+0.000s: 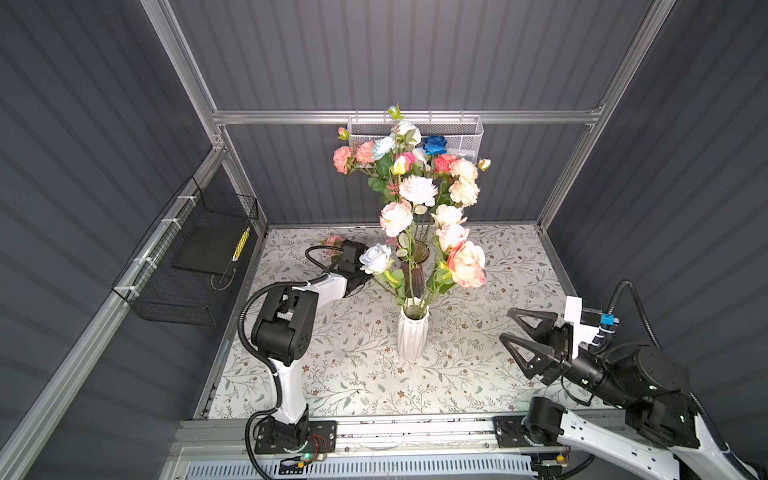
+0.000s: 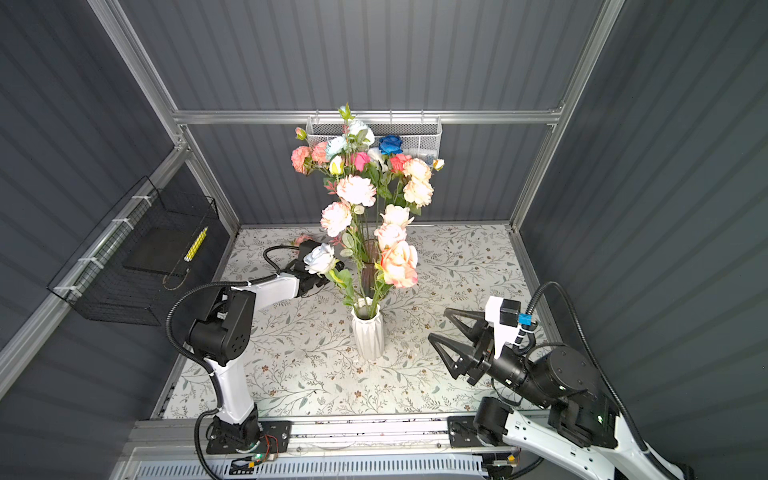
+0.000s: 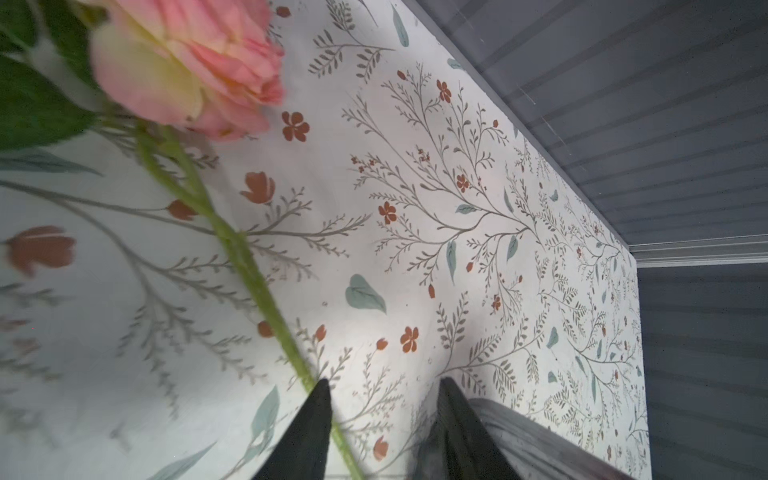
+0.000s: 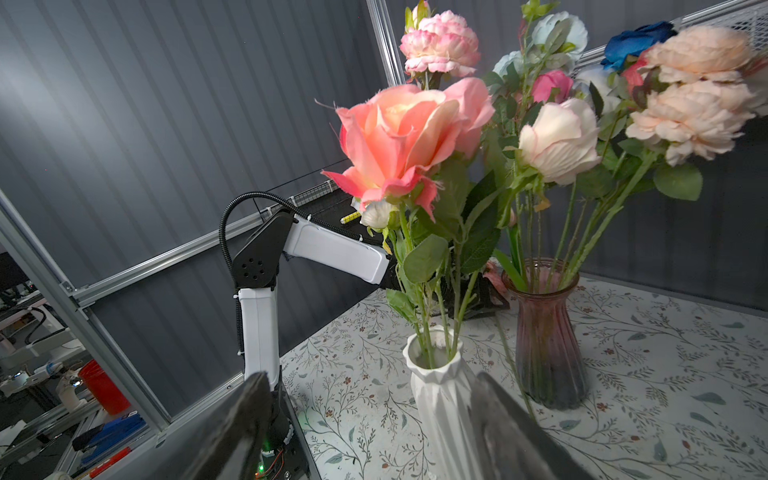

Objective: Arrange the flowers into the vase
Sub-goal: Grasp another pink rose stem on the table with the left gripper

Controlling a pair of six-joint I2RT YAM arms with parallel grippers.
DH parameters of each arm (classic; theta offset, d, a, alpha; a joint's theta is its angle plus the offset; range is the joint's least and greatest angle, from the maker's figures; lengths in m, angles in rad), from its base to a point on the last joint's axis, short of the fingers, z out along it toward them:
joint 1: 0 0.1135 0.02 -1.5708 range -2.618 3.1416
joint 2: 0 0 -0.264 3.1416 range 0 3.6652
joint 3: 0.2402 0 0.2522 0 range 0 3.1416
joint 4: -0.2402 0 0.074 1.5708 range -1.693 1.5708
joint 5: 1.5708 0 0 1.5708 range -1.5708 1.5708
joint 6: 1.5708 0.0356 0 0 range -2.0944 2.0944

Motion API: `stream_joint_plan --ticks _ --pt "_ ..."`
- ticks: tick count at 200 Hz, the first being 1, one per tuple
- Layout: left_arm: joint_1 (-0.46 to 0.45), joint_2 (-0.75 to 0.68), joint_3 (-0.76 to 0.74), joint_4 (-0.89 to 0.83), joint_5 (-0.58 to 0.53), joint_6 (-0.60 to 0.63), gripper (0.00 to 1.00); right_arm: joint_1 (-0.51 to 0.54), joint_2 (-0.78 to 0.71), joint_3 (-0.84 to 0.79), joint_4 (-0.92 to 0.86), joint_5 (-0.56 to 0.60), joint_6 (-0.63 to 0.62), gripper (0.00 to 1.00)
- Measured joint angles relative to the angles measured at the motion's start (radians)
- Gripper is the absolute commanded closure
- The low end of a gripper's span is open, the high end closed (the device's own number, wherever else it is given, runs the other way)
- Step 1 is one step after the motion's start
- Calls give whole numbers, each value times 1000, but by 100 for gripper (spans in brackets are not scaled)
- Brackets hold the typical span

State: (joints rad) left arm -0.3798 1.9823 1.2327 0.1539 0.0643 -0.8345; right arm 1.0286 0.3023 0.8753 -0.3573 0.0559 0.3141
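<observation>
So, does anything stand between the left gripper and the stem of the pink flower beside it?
Nothing visible does. In the left wrist view the stem of the pink flower runs between the open fingers of the left gripper.

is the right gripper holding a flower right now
No, the right gripper stands open and empty, off to the side of the white vase.

Fixed on the left wall: black wire basket (image 1: 183,299), holding a yellow marker (image 1: 241,243) beside a dark flat pad (image 1: 205,249). Hung on the back rail: white mesh basket (image 1: 465,133). Underneath, floral-patterned table cover (image 1: 478,374).
</observation>
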Motion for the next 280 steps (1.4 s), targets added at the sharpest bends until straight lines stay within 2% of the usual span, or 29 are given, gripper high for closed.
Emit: stream_joint_plan --ticks 39,72,114,157,178,206,220,245,280 --pt "-13 116 29 67 35 -37 51 0 -12 0 -19 13 0 23" --pt "-13 105 17 59 16 -42 51 0 -13 0 -31 23 0 23" --pt "3 -49 -139 -47 -42 -18 54 0 -17 0 -44 27 0 23" --pt "99 -219 -266 -212 -88 88 53 0 -31 0 -60 32 0 23" --pt "133 -300 -281 -298 -116 141 50 0 -40 0 -60 37 0 23" --pt "123 -414 -262 -373 -160 211 49 0 -41 0 -60 37 0 23" --pt "118 -404 -206 -421 -192 253 49 0 -40 0 -60 37 1 23" --pt "115 -283 -86 -481 -261 314 49 0 -40 0 -60 37 3 23" --pt "115 -138 -55 -527 -348 359 55 0 -40 0 -60 30 13 23"
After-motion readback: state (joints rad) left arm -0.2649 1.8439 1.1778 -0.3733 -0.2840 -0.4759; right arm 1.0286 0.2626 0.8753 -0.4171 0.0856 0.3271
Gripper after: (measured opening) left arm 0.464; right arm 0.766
